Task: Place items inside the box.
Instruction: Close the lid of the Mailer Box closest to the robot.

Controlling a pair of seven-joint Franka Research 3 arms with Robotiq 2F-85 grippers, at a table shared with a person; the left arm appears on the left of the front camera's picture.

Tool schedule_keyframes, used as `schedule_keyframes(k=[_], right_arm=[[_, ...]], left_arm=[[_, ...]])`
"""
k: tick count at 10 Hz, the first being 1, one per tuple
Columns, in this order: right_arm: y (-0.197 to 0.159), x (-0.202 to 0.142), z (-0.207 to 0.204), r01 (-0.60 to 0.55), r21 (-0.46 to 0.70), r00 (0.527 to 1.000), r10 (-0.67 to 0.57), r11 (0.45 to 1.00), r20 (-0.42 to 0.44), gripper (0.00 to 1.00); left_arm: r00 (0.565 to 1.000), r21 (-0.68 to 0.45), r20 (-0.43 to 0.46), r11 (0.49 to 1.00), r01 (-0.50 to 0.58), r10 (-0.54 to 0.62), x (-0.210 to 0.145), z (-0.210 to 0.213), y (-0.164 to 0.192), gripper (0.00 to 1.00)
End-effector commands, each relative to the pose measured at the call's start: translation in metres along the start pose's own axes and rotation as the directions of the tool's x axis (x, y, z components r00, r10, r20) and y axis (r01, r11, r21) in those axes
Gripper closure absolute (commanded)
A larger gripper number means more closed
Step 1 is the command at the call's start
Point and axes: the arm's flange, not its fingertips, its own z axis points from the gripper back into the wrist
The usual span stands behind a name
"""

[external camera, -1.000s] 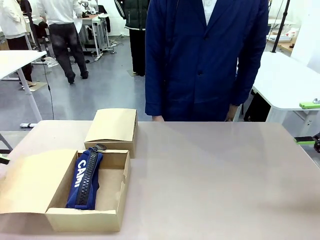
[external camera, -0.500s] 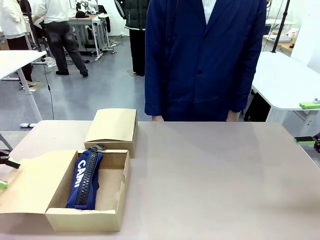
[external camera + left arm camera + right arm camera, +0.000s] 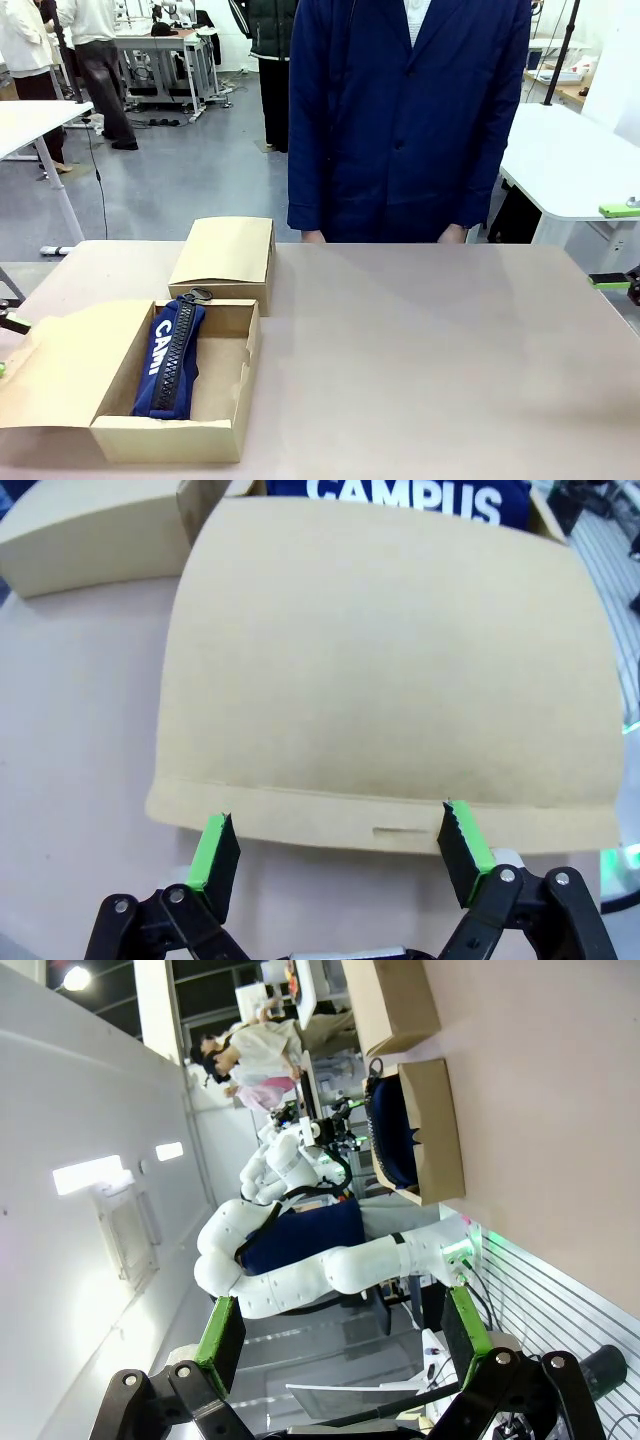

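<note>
Front view first: the table [image 3: 420,350] carries an open cardboard box [image 3: 228,380] at its near left, the box's broad lid flap [image 3: 60,365] folded out flat toward the left edge, and a second, closed cardboard box [image 3: 225,255] just behind it. A person in a dark blue coat [image 3: 410,120] stands at the far side, hands at the table's edge.

Inside the open box lies the navy pencil case lettered "CAMPUS" [image 3: 172,355], zip upward, along the box's left wall; the compartment beside it is bare.

The flap looks like thin, light card, stiff across its width but likely to bow, so the free edge is the sensible place to take hold. The pencil case is probably soft fabric.

Left pincer [image 3: 340,845] is spread apart just short of that flap edge, touching nothing. Right pincer [image 3: 345,1335] is likewise apart and holds nothing, off to the table's right.
</note>
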Motion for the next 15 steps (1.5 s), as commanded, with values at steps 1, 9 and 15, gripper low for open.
schedule_keyframes(k=[1,9,15], right_arm=[[0.006,0.000,0.000,0.014,0.024,1.000,-0.014,1.000,0.003,0.00],[0.006,0.000,0.000,0.014,0.024,1.000,-0.014,1.000,0.003,0.00],[0.006,0.000,0.000,0.014,0.024,1.000,-0.014,1.000,0.003,0.00]], left_arm=[[0.998,0.023,-0.009,0.997,0.069,-0.068,-0.017,0.017,0.000,0.00],[0.994,-0.008,0.099,0.999,0.052,-0.051,-0.037,0.016,0.014,0.00],[0.946,-0.057,0.321,0.996,0.061,-0.040,-0.028,-0.001,0.017,0.00]])
